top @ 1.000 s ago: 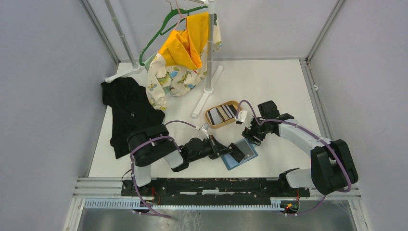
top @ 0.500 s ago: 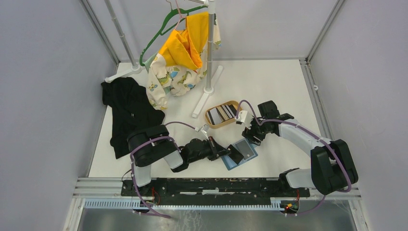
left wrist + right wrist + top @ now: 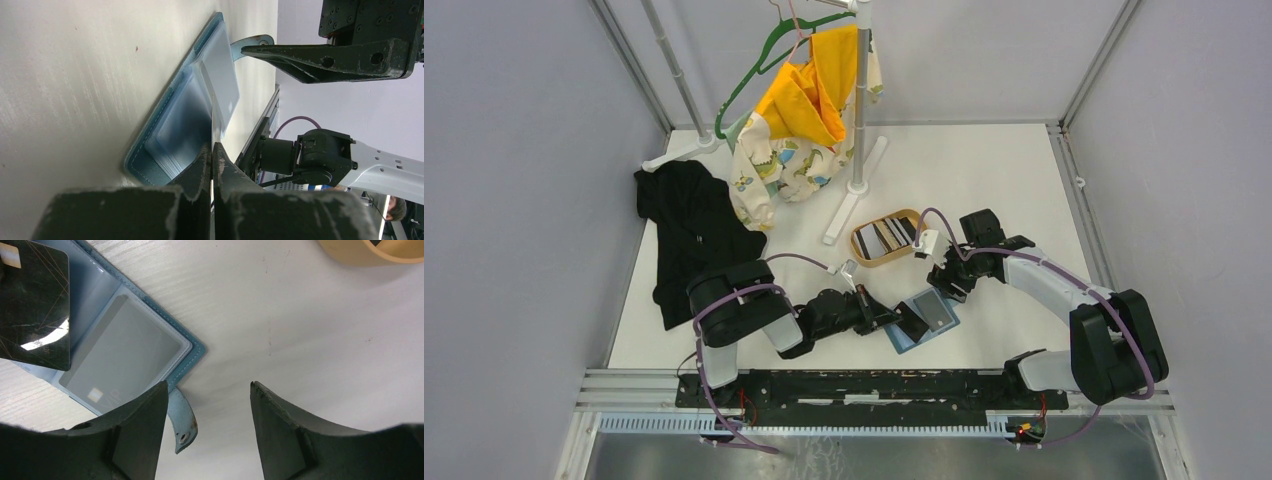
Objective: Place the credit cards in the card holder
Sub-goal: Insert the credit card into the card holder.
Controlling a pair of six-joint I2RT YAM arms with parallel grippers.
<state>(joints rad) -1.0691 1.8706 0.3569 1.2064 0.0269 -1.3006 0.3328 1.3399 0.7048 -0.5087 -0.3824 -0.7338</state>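
The teal-blue card holder lies open on the table between the two arms. It also shows in the left wrist view and the right wrist view. A grey card sits in its right pocket. My left gripper is shut on a black card, held edge-on over the holder's left half. My right gripper is open and empty just past the holder's far edge, with the snap tab beside its left finger. More credit cards lie in the tray.
The oval tan wooden tray stands just behind the holder. Behind it is a white garment rack base with a yellow and patterned cloth. A black garment lies at the left.
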